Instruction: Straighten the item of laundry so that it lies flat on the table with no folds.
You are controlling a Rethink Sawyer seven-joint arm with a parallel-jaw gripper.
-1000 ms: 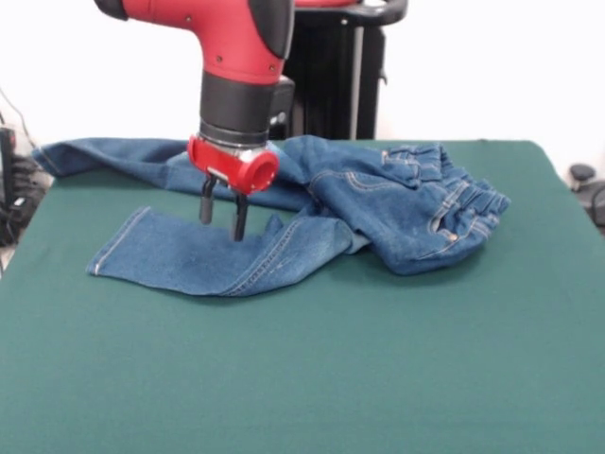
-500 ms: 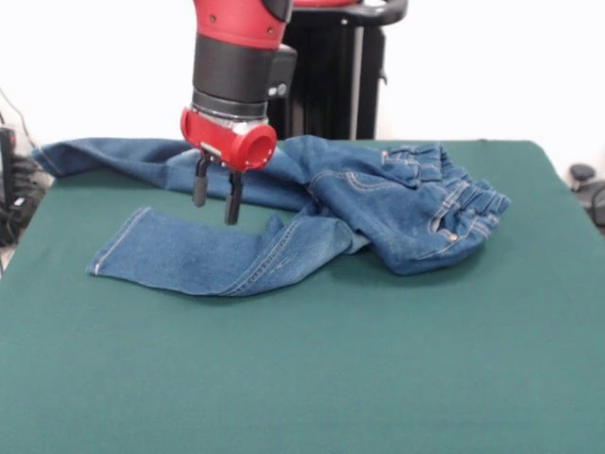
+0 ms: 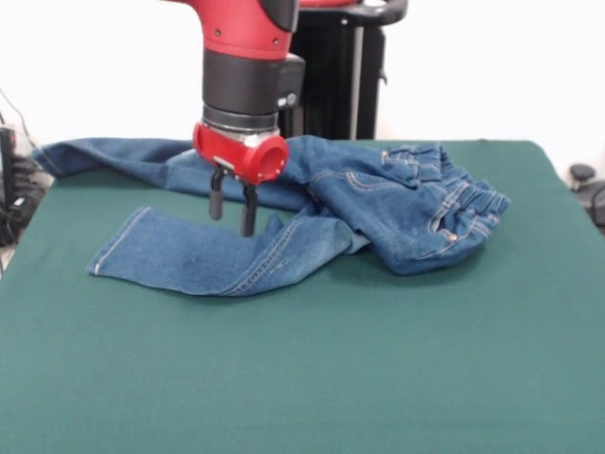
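Note:
The blue denim jeans (image 3: 378,203) lie crumpled on the dark green table (image 3: 312,369). The waistband (image 3: 463,213) is bunched at the right. One leg (image 3: 208,255) lies toward the front left, folded under at the seat. The other leg (image 3: 104,153) stretches along the far left edge. My gripper (image 3: 232,219) hangs straight down over the near leg, well above the middle of it. Its two black fingers (image 3: 248,219) stand apart and hold nothing.
The black pedestal (image 3: 331,71) stands behind the table's far edge. Dark gear (image 3: 11,184) sits off the table's left side and a black object (image 3: 581,175) off its right side. Green tabletop stretches across the front half.
The gripper rose slightly and drifted left, then came back right over the near leg. The jeans have not moved.

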